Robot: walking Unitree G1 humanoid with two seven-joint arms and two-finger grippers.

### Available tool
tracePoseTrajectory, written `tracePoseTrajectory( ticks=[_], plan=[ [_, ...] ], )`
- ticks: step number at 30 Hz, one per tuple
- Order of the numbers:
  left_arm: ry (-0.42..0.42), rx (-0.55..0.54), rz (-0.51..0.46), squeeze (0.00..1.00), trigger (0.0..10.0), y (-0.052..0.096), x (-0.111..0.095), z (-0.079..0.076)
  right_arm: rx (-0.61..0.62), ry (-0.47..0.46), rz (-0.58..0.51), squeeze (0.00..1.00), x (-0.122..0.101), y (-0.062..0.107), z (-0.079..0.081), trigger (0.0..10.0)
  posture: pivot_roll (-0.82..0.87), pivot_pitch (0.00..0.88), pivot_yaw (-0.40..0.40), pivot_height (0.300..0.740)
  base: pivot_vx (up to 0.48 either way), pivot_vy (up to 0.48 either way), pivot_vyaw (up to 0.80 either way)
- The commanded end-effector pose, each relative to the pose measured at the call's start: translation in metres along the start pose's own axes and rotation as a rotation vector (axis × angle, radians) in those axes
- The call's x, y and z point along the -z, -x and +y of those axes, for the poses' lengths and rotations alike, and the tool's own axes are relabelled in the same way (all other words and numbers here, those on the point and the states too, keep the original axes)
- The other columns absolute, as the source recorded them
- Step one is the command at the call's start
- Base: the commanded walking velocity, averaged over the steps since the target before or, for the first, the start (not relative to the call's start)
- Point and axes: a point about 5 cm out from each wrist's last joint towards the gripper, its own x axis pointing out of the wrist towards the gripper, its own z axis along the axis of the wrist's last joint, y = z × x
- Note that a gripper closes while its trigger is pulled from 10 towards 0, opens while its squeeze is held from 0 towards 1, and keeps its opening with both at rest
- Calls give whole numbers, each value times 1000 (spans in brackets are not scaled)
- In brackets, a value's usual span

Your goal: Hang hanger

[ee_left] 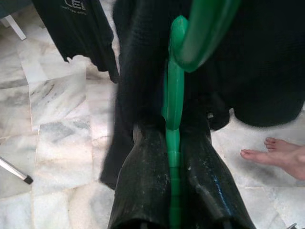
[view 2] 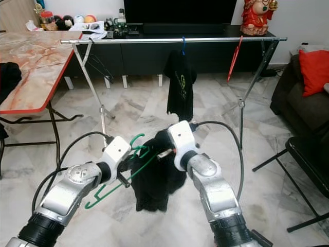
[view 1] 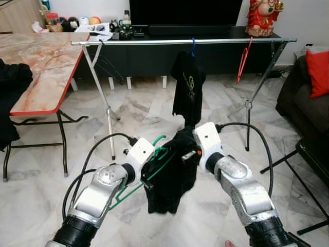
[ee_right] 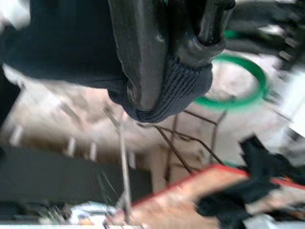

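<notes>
Honestly the trick here is keeping the black garment (view 1: 167, 172) seated on the green hanger (view 1: 160, 153) before lifting. The left gripper (ee_left: 172, 157) is clamped on the hanger's stem, the right gripper (ee_right: 164, 71) pinches the garment's knit edge, both arms bent inward at chest height. The rail (view 1: 180, 41) waits well beyond.

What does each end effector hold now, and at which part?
The left end effector is shut on the green hanger at its stem. The right end effector pinches the black garment by its ribbed edge.
</notes>
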Motion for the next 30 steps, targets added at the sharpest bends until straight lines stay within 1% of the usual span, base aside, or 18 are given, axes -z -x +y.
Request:
tracePoseTrajectory(
  ticks=[1,2,3,5,6,7,8,10,15,19,22,25,28,29,30],
  plan=[
    [3,0,-24,0,10000,0,-5,2,-32,61,19,0,-2,1,2,10000,62,83,-25,740,0,0,0],
    [3,0,-24,0,10000,0,-5,2,-32,61,19,0,-2,1,2,10000,62,83,-25,740,0,0,0],
    [4,1,-25,0,10000,0,-5,2,-23,80,41,0,1,1,0,10000,64,83,-26,740,0,0,0],
    [6,12,-23,0,10000,0,-5,0,48,93,106,0,14,2,-10,10000,68,83,-26,740,0,0,0],
    [7,19,-22,0,10000,0,-4,-1,74,98,118,0,17,3,-14,10000,67,84,-27,740,0,0,0],
    [7,19,-22,0,10000,0,-4,-1,74,98,118,0,17,3,-14,10000,67,84,-27,740,0,0,0],
    [7,37,-18,0,10000,1,-3,-3,114,89,130,0,19,4,-19,10000,66,84,-27,740,0,0,0],
    [4,62,-17,0,10000,2,-1,-6,186,119,140,0,19,6,-29,10000,65,85,-27,740,0,0,0],
    [12,77,-32,0,10000,2,-3,-9,267,152,160,0,20,7,-40,10000,63,86,-27,740,0,0,0],
    [13,81,-37,0,10000,1,-5,-9,228,127,154,0,22,5,-35,10000,65,87,-28,740,0,0,0],
    [14,88,-35,0,10000,1,-4,-9,167,98,130,0,20,4,-27,10000,64,88,-27,740,0,0,0],
    [15,98,-29,0,10000,2,-3,-11,131,114,128,0,19,4,-23,10000,62,88,-28,740,0,0,0],
    [18,101,-27,0,10000,2,-2,-11,135,118,139,8,21,6,-25,10000,61,89,-28,740,0,0,0],
    [17,102,-27,0,10000,2,-2,-11,144,110,144,486,22,6,-26,10000,62,88,-28,740,0,0,0],
    [17,103,-27,0,10000,2,-2,-11,145,108,145,486,22,6,-26,10000,62,88,-28,740,0,0,0]
  ],
)
